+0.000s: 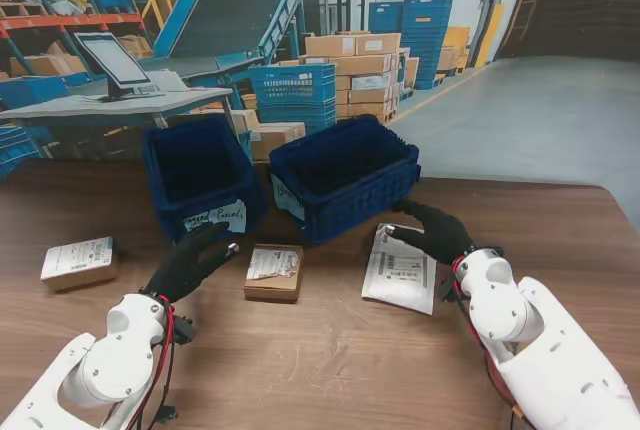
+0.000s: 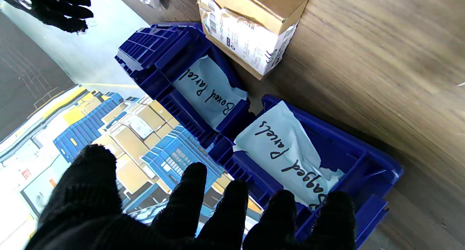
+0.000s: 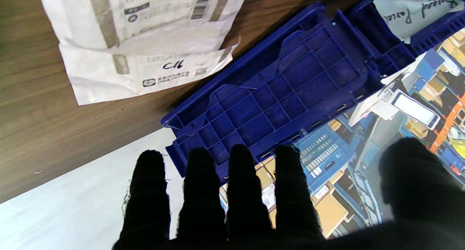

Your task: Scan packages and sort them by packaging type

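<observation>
On the wooden bench (image 1: 330,350) two dark blue crates stand side by side. The left crate (image 1: 200,172) carries a paper label reading "Bagged Parcels" (image 2: 287,152); the right crate (image 1: 345,172) carries one reading "Boxed Parcel" (image 2: 210,90).

The left hand (image 1: 190,262), in a black glove, hovers just in front of the bagged-parcels crate with its fingers (image 2: 189,195) spread and released, grasping nothing. Just beside those fingers, toward the robot's right, lies a small brown cardboard box (image 1: 274,271) with a white shipping label on top; it sits apart from the hand and close to the gap between the two crates.

The right hand (image 1: 436,234), also gloved in black, is held flat with straight, released fingers (image 3: 243,184) and holds nothing. Its fingertips reach over the far edge of a white bagged parcel (image 1: 400,270), which lies flat on the bench beside the hand, just in front of the boxed-parcel crate; whether they touch it cannot be told. The wrist view shows "C16" handwritten on the bag.

Well to the left of the left fingers, a second labelled cardboard box (image 1: 79,261) rests near the bench edge.
</observation>
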Tool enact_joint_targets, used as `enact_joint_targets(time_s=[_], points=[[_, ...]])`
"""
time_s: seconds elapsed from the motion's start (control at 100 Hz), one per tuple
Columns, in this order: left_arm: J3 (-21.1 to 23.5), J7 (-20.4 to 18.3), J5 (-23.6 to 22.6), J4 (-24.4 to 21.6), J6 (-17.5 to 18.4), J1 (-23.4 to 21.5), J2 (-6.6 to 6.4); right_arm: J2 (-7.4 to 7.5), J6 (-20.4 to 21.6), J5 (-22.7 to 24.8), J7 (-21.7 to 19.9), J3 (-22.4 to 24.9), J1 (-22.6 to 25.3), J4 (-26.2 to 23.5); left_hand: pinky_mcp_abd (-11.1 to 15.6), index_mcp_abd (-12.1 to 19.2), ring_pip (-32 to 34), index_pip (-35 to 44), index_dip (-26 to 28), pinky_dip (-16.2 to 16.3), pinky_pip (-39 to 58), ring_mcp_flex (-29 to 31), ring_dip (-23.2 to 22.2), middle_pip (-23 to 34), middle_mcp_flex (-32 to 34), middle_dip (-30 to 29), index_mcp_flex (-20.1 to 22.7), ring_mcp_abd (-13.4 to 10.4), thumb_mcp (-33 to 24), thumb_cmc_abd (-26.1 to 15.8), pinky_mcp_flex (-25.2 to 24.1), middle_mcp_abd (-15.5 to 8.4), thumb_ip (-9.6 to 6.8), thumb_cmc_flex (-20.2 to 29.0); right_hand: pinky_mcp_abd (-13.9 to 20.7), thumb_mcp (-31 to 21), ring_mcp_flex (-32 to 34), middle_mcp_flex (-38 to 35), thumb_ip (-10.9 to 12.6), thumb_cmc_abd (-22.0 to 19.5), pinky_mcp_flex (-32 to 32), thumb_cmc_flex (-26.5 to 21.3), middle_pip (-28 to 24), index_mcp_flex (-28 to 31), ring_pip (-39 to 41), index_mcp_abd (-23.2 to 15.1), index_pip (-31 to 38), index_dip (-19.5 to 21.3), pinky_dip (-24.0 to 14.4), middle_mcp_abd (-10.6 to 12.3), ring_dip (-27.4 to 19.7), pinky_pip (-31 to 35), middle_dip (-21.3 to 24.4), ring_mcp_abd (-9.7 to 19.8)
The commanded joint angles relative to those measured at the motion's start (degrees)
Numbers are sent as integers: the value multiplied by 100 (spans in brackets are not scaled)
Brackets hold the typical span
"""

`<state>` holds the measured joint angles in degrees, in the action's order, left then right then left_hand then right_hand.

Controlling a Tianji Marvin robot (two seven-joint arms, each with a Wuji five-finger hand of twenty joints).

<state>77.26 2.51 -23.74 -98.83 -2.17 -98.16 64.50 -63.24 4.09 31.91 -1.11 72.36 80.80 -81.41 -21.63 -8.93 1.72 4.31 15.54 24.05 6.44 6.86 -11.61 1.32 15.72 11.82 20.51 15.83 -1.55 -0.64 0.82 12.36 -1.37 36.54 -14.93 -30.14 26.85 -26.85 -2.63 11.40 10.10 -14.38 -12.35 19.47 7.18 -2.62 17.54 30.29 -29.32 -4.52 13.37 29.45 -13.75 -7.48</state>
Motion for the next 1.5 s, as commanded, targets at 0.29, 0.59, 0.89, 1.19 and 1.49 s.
enact_joint_targets(time_s=[0.29, 0.59, 0.89, 1.19, 1.49], points=[[9, -31, -22, -94, 23, -65, 38, -7, 357, 307, 152, -654, -1007, 1230, -33, 41, 27, 5, 55, -14, 96, -53, -34, -52, -12, 37, 17, 55, 164, -52, -67, 22, -136, 19, 130, -119, 102, 2, 233, 185, 53, -136, -314, 114, 89, -67, 155, 64, 44, -42, 22, -39, -83, 168], [-28, 41, -68, -151, 8, -62, 49, 9, 705, 418, 187, -1215, -1701, 2205, -33, 42, 31, 6, 55, -14, 98, -41, -35, -50, -2, 39, 21, 49, 165, -46, -64, 18, -136, 14, 98, -101, 64, 62, 228, 218, -174, -175, -495, 87, 136, -41, 219, 75, 132, -35, 14, -145, -81, 188], [-65, 157, -204, -227, 77, -127, 56, 1, 1156, 217, 32, -1764, -2281, 3079, -40, 38, 29, 9, 56, -14, 105, -48, -35, -52, -3, 37, 30, 54, 165, -46, -56, 21, -137, 11, 142, -90, -5, 142, 226, 209, -170, -158, -540, 26, 140, -38, 223, 60, 160, -36, -2, -125, -44, 192], [-26, 241, -285, -321, 101, -223, 64, -87, 1462, -31, 36, -2422, -2824, 3912, -47, 37, 33, 10, 55, -17, 108, -40, -34, -51, 4, 36, 31, 61, 162, -46, -55, 30, -139, 6, 148, -100, -30, 180, 229, 228, -194, -166, -564, -9, 148, -37, 225, 52, 176, -31, -10, -112, -24, 214], [14, 163, -210, -290, 307, -242, 47, -100, 1630, -177, -224, -2942, -3152, 4357, -47, 43, 30, 6, 56, -20, 112, -48, -31, -58, -28, 32, 23, 56, 162, -51, -52, 19, -150, -8, 150, -97, 77, 198, 229, 222, -128, -189, -689, 4, 281, -26, 238, 51, 127, -40, 77, 6, -96, 210]])
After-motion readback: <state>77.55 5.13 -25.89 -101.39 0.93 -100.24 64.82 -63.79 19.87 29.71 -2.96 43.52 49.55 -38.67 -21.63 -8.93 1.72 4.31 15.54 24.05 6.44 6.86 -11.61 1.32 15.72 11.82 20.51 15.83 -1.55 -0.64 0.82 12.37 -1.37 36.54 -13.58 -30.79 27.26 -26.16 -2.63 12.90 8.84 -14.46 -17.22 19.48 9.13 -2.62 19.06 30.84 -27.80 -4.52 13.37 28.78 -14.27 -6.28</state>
